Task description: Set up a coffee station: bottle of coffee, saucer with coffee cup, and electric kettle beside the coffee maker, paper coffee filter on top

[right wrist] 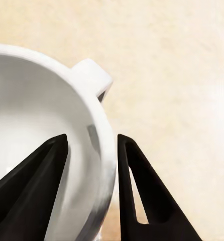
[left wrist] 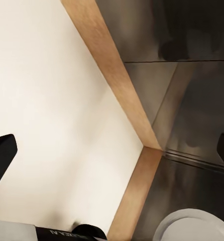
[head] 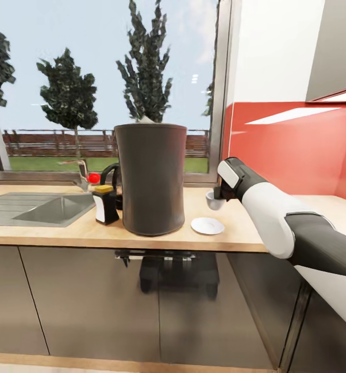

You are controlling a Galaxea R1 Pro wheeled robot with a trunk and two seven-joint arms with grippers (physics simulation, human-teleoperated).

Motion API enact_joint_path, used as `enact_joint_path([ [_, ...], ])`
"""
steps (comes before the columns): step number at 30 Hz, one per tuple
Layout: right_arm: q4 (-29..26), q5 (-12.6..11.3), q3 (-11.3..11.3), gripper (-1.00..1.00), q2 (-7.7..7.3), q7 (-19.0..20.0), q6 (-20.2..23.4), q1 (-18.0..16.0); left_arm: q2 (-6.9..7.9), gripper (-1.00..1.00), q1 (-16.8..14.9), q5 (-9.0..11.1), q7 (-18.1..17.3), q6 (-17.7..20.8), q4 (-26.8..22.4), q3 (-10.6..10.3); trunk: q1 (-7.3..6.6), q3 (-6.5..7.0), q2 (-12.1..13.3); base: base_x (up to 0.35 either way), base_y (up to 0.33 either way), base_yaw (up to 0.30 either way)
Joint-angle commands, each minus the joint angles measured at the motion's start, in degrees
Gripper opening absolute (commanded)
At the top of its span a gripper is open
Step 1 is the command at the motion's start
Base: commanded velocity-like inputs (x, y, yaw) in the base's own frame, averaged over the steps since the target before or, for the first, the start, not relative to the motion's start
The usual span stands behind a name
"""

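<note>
Writing: no brand or label text is reading clearly anywhere; a few pale letters are showing on a dark part at the edge of the left wrist view, too cut off to read.
Right gripper: its two black fingers are pinching the rim of the coffee cup, one finger inside the bowl and one outside, with the wall of the cup between them.
Coffee cup: in the head view it is hanging at the end of the right arm, above the worktop and just beyond the saucer, apart from it.
Saucer: it is lying flat and bare on the worktop just beside the coffee maker.
Coffee maker: it is standing upright on the worktop, with a pale paper coffee filter peeking over its top.
Bottle of coffee: it is standing beside the coffee maker, on the sink side.
Electric kettle: it is sitting mostly hidden behind the bottle and coffee maker.
Left gripper: I cannot tell how it is set; the left wrist view is looking over pale floor and dark cabinet fronts.
</note>
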Motion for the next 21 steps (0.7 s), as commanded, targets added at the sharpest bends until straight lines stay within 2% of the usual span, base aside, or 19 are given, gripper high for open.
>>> enact_joint_path([
  [1,0.1,-0.5,0.0,-1.00,0.07,-0.6,0.1,0.0,0.01,1.00,0.0,-0.2,-0.2,0.6,0.0,0.5,-0.04,-0.07,0.0,-0.148,0.000,0.000],
  [9,2.2,-0.4,0.0,-1.00,0.23,-0.4,0.0,0.0,0.01,1.00,0.0,-0.2,-0.2,0.6,0.0,0.5,-0.04,-0.07,0.0,-0.062,0.000,0.000],
  [16,2.5,-0.4,0.0,-1.00,0.44,1.6,0.0,0.0,0.00,1.00,0.0,-0.2,-0.2,0.6,0.0,0.5,-0.04,-0.07,0.0,-0.221,0.000,0.000],
  [21,2.6,-0.4,0.0,-1.00,0.54,2.3,0.0,0.0,0.01,1.00,0.0,-0.2,-0.2,0.6,0.0,0.5,-0.04,-0.07,0.0,-0.084,0.000,0.000],
])
